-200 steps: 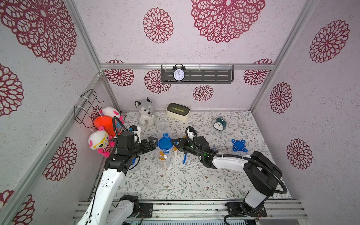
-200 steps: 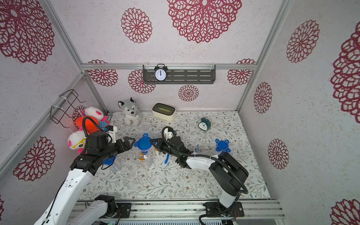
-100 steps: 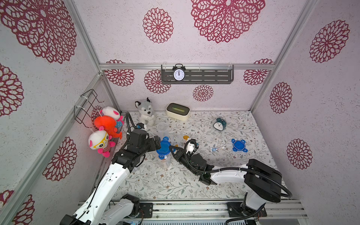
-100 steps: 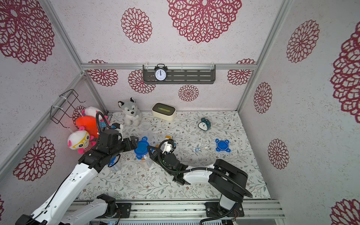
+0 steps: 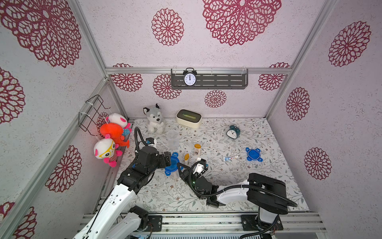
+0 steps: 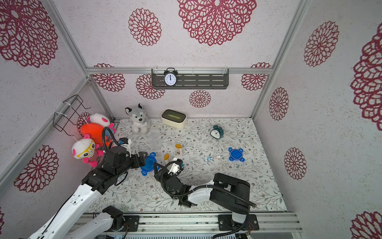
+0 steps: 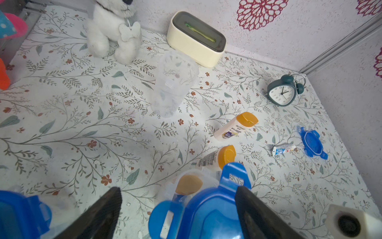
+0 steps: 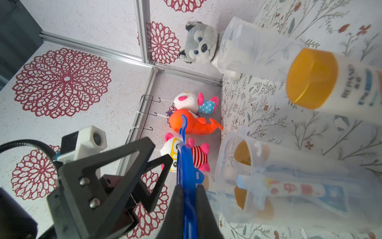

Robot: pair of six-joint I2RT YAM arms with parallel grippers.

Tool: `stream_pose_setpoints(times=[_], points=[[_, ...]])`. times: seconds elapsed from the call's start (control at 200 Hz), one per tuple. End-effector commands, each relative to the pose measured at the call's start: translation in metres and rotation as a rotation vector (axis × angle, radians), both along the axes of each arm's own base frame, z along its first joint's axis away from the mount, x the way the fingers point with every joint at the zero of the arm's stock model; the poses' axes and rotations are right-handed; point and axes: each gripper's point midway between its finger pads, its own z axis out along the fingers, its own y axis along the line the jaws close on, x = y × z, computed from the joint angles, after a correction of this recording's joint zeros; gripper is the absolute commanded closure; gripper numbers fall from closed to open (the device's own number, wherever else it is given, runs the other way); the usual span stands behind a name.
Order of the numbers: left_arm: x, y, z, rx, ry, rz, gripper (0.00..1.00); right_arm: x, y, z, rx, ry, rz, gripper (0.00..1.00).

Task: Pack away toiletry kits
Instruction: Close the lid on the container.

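A clear cup (image 5: 174, 176) holds a yellow-capped bottle (image 7: 189, 184) and a toothpaste tube (image 8: 289, 189). A blue tabbed lid (image 5: 173, 163) sits tilted over its mouth. My right gripper (image 8: 187, 198) is shut on the lid's edge. My left gripper (image 7: 177, 191) is open, its fingers either side of the lid (image 7: 208, 215); in both top views it (image 6: 142, 159) is at the cup's left. An empty clear cup (image 5: 172, 138), two white bottles (image 5: 197, 149) (image 5: 186, 158), a toothpaste tube (image 5: 230, 158) and a second blue lid (image 5: 253, 154) are on the mat.
A husky plush (image 5: 154, 120), a cream tissue box (image 5: 188, 118) and a teal alarm clock (image 5: 233, 131) stand toward the back. Plush toys (image 5: 111, 132) hang on the left wall. Another blue-lidded cup (image 7: 20, 213) is beside my left gripper.
My left gripper has barely moved and now straddles the blue lid. My right arm has swung lower and toward the front, still shut on the lid, now reaching it from the front right.
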Motion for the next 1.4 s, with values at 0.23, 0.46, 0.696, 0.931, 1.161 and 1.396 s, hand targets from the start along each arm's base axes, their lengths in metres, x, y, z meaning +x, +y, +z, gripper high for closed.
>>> stream_pose_setpoints(times=[0.23, 0.46, 0.696, 0.931, 1.161, 1.396], points=[[0.004, -0.002, 0.0, -0.002, -0.049, 0.007, 0.13, 0.015, -0.01, 0.014, 0.139, 0.032, -0.055, 1.0], [0.007, -0.006, -0.005, -0.009, -0.032, -0.001, 0.15, 0.014, -0.001, 0.003, 0.122, 0.056, -0.041, 1.0], [0.004, -0.006, -0.008, -0.011, -0.037, -0.006, 0.18, 0.016, 0.002, -0.003, 0.104, 0.066, -0.05, 1.0], [0.005, -0.008, -0.023, -0.005, -0.004, -0.015, 0.23, 0.017, 0.006, -0.005, 0.102, 0.074, -0.047, 1.0], [0.006, -0.011, -0.036, -0.003, 0.027, -0.02, 0.29, 0.016, 0.006, -0.012, 0.092, 0.088, -0.047, 1.0], [0.006, -0.012, -0.044, -0.006, 0.037, -0.024, 0.32, 0.016, 0.003, -0.015, 0.077, 0.085, -0.062, 1.0]])
